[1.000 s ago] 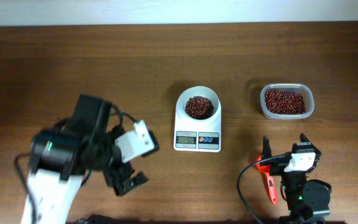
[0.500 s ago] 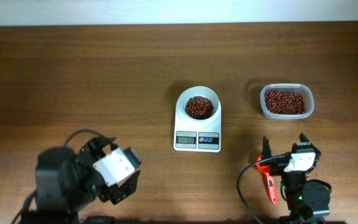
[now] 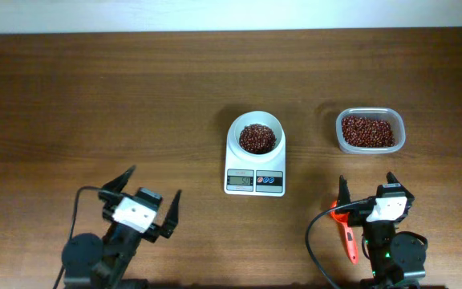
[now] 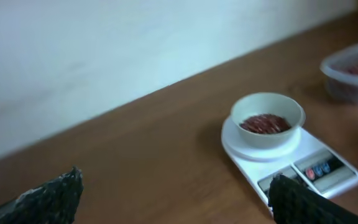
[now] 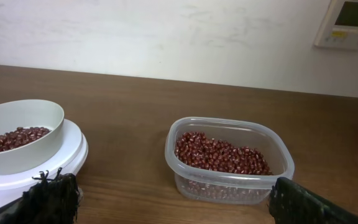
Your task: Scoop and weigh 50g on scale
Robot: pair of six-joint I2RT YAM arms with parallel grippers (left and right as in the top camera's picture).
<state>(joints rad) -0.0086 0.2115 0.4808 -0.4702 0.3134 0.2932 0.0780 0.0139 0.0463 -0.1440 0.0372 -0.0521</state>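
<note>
Weighing looked close to finished when we viewed it: the scale (image 3: 254, 156), at the middle of the counter (image 3: 95, 96), carried a white bowl (image 3: 254, 122) heaped with red beans (image 3: 257, 138), though its display (image 3: 240, 181) was too small for us to read, so fifty grams stayed unconfirmed. The clear tub (image 3: 370, 148) to its right held more of them. The left pincer (image 3: 154, 181) and the right pincer (image 3: 366, 178) stood apart and empty near the front edge; the red scoop (image 3: 346, 234) lay beside the right arm.
</note>
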